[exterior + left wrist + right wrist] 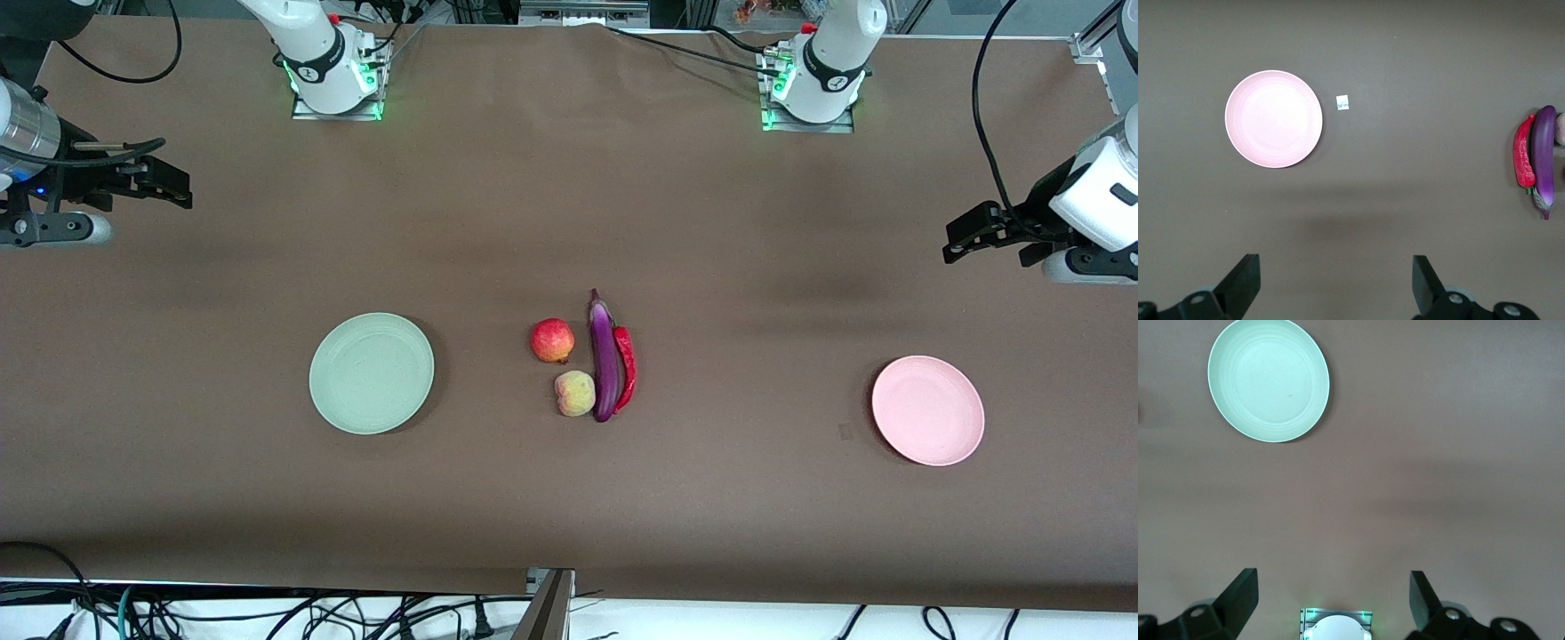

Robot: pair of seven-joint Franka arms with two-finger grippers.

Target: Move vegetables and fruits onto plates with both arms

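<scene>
- Step in hand: the very start, by my reading — nothing sits on either plate, and all four items lie clustered mid-table.
- Left gripper hangs in the air over bare cloth at the left arm's end of the table; fingers spread wide, holding nothing.
- Right gripper hangs over bare cloth at the right arm's end; fingers likewise spread, empty. Neither arm is near the produce.
- Eggplant lies lengthwise, stem tip pointing toward the robot bases. Chili pepper lies just beside it on the side toward the left arm's end, apparently touching.
- Pomegranate-like red fruit sits beside the eggplant toward the right arm's end; peach sits nearer the front camera than the red fruit, against the eggplant.
- Green plate lies toward the right arm's end, well apart from the cluster; pink plate lies toward the left arm's end, also well apart. A small white tag rests near the pink plate.
- Next move, as I judge it — each arm reaches to the centre: left for chili or eggplant, right for a fruit.
- Calls for care: the items crowd each other, so fingers need room to straddle one without nudging its neighbour; round fruits may roll.
</scene>
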